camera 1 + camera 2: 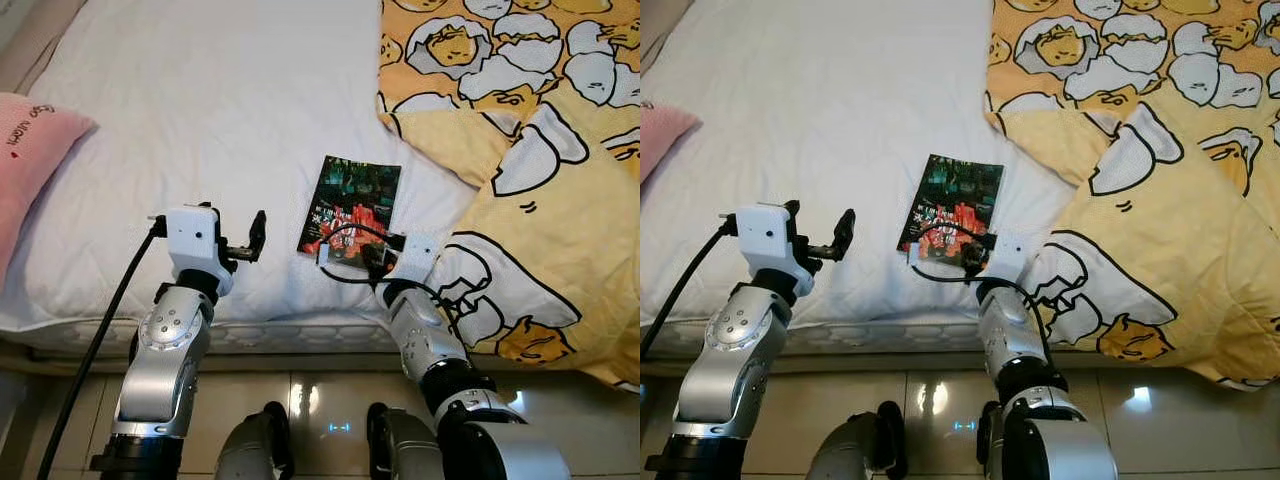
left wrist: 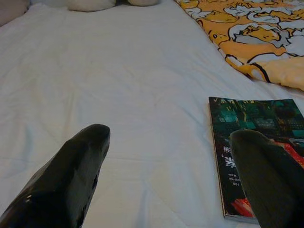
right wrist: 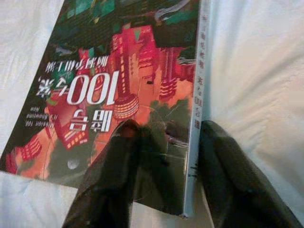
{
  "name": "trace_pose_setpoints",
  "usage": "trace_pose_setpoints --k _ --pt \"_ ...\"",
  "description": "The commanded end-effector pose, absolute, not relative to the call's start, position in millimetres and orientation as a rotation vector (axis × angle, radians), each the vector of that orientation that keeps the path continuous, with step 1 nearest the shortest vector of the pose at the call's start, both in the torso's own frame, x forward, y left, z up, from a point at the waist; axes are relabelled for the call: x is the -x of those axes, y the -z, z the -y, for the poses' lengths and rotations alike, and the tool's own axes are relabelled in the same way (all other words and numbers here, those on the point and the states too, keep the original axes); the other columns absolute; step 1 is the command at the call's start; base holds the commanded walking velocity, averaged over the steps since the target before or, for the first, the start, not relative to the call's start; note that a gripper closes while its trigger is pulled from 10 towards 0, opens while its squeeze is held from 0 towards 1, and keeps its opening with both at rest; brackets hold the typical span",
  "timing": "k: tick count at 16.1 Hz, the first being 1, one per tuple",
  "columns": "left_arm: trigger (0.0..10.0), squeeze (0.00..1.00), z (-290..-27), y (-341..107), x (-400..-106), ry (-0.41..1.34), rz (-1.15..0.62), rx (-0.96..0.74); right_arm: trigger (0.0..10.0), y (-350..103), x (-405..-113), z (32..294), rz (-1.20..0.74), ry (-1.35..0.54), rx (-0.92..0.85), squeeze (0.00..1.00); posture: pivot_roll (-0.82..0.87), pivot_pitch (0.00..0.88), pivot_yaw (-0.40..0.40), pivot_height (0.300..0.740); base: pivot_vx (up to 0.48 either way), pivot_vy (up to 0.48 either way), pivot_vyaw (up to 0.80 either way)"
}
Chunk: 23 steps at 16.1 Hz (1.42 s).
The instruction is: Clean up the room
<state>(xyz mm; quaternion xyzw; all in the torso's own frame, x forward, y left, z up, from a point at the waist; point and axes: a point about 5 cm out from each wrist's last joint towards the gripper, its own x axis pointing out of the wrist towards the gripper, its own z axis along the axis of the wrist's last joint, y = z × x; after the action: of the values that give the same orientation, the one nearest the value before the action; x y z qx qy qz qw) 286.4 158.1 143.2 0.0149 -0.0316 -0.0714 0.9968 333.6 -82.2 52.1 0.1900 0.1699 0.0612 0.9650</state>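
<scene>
A bed with a white sheet fills most of the head views, its near edge running across the lower part of the frame above a glossy tiled floor. A yellow duvet with egg-character print covers the right side, and a pink pillow lies at the left edge. A book with a dark green and red cover lies flat on the sheet at centre. The right gripper straddles the book's spine corner, one finger on the cover, one beside the spine. The left gripper hovers spread apart and empty over the sheet, left of the book.
</scene>
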Motion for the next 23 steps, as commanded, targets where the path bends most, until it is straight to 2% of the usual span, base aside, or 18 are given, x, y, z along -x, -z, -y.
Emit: trace_pose_setpoints --k 1,2,3,4,5,10,16,17,18,20,23 --pt "10.0 0.0 -161.6 -138.2 -284.5 0.14 0.048 -0.039 10.0 -30.6 -309.8 41.6 -0.493 -0.202 -0.44 1.0 0.01 0.207 0.058 0.74 0.0 0.0 0.0" --pt "10.0 0.0 -161.4 -137.8 -284.4 0.139 0.049 -0.039 10.0 -27.6 -307.0 37.3 -0.526 -0.213 -0.485 0.0 0.01 0.206 0.055 0.74 0.0 0.0 0.0" --pt "10.0 0.0 -161.3 -137.8 -284.4 0.138 0.049 -0.038 10.0 -26.1 -305.1 33.3 -0.548 -0.227 -0.511 0.0 0.01 0.206 0.055 0.74 0.0 0.0 0.0" --pt "10.0 0.0 -161.1 -137.9 -284.1 0.139 0.05 -0.038 5.9 -24.5 -303.3 30.5 -0.572 -0.233 -0.534 0.0 0.01 0.207 0.054 0.74 0.0 0.0 0.0" --pt "10.0 0.0 -161.5 -137.9 -284.0 0.138 0.05 -0.038 0.0 -26.1 -302.0 23.8 -0.583 -0.266 -0.569 0.0 0.01 0.208 0.053 0.74 0.0 0.0 0.0" --pt "10.0 0.0 -163.3 -137.6 -283.2 0.128 0.051 -0.038 0.0 -31.4 -297.0 11.5 -0.573 -0.317 -0.594 0.0 0.01 0.217 0.046 0.74 0.0 0.0 0.0" --pt "10.0 0.0 -162.2 -137.4 -285.2 0.134 0.051 -0.036 0.0 -60.3 -305.2 4.2 -0.438 -0.392 -0.574 0.0 0.0 0.218 0.05 0.74 0.0 0.0 0.0" --pt "10.0 0.0 -162.1 -138.2 -286.4 0.134 0.053 -0.036 0.0 -66.9 -308.9 5.3 -0.388 -0.403 -0.523 0.0 0.0 0.216 0.05 0.74 0.0 0.0 0.0" --pt "10.0 0.0 -161.9 -138.3 -288.2 0.129 0.053 -0.045 0.0 -73.1 -313.3 10.5 -0.318 -0.397 -0.425 0.0 0.0 0.211 0.05 0.74 0.0 0.0 0.0" --pt "10.0 0.0 -162.3 -135.6 -290.6 0.11 0.032 -0.037 0.0 -77.7 -319.4 21.9 -0.256 -0.356 -0.34 0.0 -0.01 0.204 0.05 0.74 0.0 0.0 0.0" --pt "10.0 0.0 -159.6 -130.4 -299.6 0.095 0.003 -0.011 0.0 -95.0 -341.7 58.3 -0.145 -0.22 -0.238 0.0 -0.03 0.167 0.049 0.74 0.0 0.0 0.0"
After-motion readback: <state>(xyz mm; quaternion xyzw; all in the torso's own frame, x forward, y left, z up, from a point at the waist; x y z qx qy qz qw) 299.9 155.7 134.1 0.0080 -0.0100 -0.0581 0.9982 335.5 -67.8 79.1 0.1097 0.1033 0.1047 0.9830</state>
